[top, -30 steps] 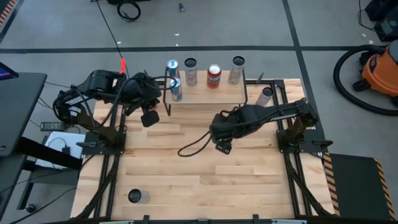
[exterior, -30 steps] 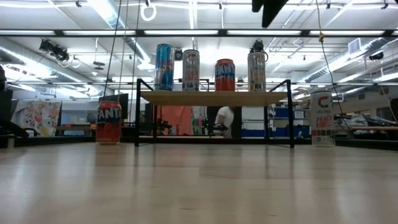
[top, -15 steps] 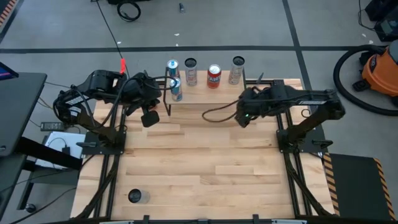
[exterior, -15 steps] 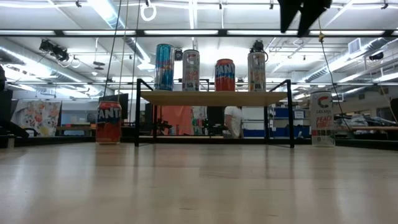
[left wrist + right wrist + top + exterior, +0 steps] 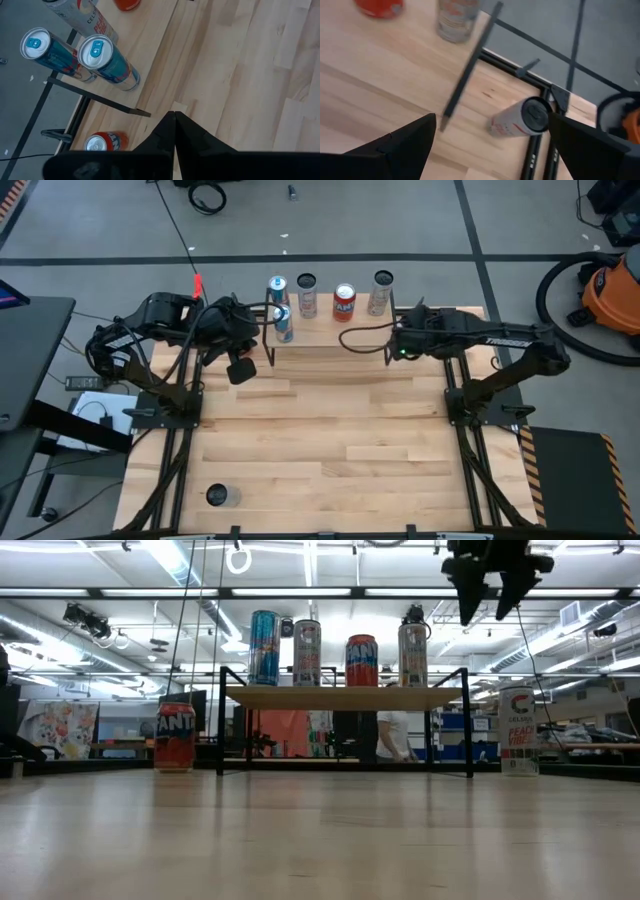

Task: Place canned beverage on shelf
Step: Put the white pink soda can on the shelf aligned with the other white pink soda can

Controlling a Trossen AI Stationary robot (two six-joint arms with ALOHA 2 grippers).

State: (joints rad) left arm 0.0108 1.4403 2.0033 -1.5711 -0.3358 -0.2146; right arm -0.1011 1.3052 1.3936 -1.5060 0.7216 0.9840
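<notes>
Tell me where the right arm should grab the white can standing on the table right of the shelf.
Grip the upright white cylindrical can around its mid-body, likely coming down from above: the right gripper hangs open over it, and the black-legged wooden shelf crowds one side.

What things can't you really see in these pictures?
- White can beside the shelf: in the high view the right arm covers it.
- Right hand: in the high view its fingers are lost in the dark arm; the low view's top edge cuts off the arm.
- Person behind the shelf: low view, the board hides the top half.
- Can at the table's near edge: high view, label too small.
</notes>
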